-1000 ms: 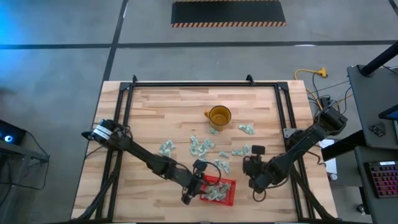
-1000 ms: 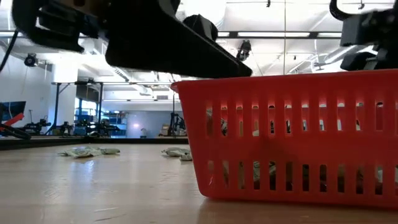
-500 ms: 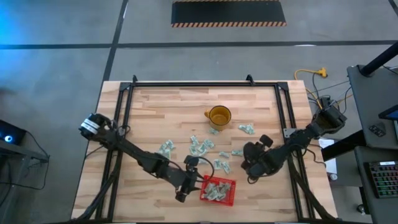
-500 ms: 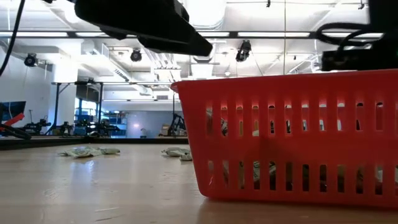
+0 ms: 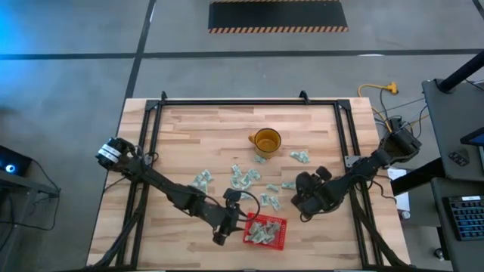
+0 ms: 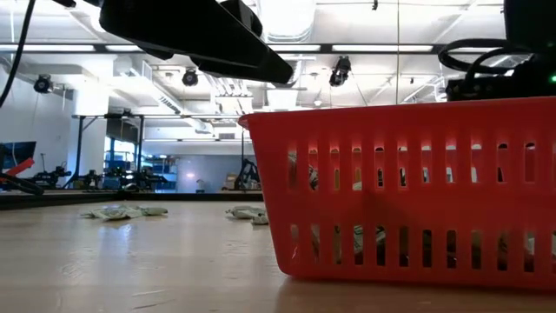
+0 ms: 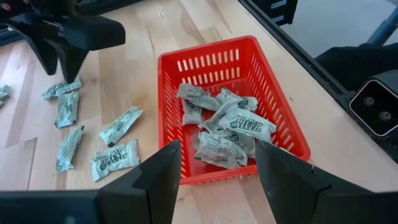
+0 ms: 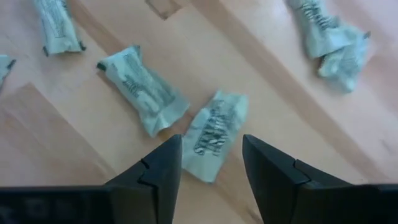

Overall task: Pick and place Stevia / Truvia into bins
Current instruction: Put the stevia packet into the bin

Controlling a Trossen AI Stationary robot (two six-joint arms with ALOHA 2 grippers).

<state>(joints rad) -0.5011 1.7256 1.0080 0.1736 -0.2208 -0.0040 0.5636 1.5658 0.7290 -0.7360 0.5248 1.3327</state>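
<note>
The red bin stands near the table's front edge with several pale green Stevia packets lying in it. My left gripper hovers open just left of the bin, raised and pointing at it, with nothing between its fingers. More packets lie loose on the wood at mid-table. My right gripper is open over the packets right of centre. Its fingers stand on either side of one packet that lies flat on the table, and I see no touch.
An amber mug stands behind the packets toward the far side. Other packet clusters lie near it and left of centre. A black frame runs along the table's left, far and right sides.
My left gripper has drawn back from over the bin's left end toward the table's left and risen a little. My right gripper has moved from the near right toward the far side, over the loose packets, and has rolled about its own axis.
</note>
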